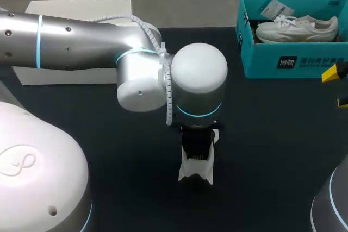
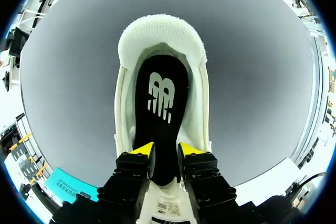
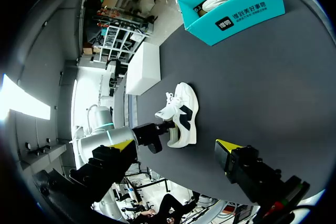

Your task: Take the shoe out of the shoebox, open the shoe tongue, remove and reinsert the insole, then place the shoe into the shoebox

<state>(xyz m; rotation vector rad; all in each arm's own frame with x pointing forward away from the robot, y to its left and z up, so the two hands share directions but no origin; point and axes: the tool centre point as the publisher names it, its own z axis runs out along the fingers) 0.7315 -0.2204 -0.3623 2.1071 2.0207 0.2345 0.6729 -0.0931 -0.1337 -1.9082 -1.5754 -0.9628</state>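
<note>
A white shoe with dark side marks stands on the black table, near the front middle. My left gripper points down into its opening, over the toe end of the black insole, which lies flat inside the shoe. The yellow tips stand a little apart on either side of the insole, so the gripper is open. My right gripper hovers wide open at the table's right, well away from the shoe, with nothing in it. The teal shoebox sits at the back right.
A second white shoe and a paper tag lie in the shoebox. A white box stands at the back left, partly behind my left arm. Bare black table lies between the shoe and the shoebox.
</note>
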